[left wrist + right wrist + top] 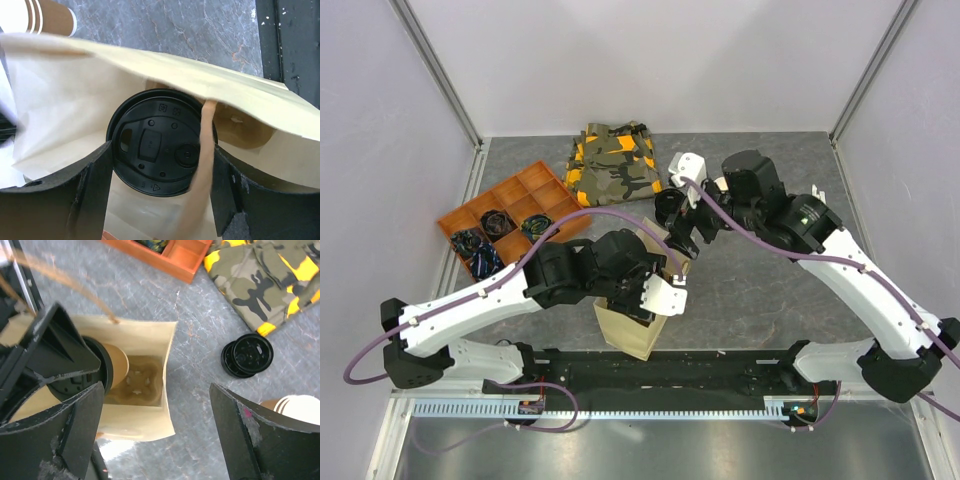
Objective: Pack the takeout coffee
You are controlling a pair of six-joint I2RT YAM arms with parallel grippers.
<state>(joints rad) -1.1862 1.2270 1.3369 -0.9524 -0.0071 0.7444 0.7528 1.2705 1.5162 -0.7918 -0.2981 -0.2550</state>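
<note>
The takeout coffee (160, 142), a brown cup with a black lid, sits in the mouth of a tan paper bag (75, 100). My left gripper (162, 185) is shut on it, with a finger against each side of the lid. A bag handle strip crosses the lid's right side. In the top view the left gripper (645, 295) hides the cup over the bag (625, 335). In the right wrist view the cup (112, 370) points into the bag (145, 415). My right gripper (157, 387) is open and empty above the bag's far edge, also seen from the top (682, 232).
A stack of loose black lids (247, 355) and lidless paper cups (300, 407) lie right of the bag. An orange divided tray (505, 215) with dark items stands at the back left. A camouflage cloth (612, 160) lies at the back centre.
</note>
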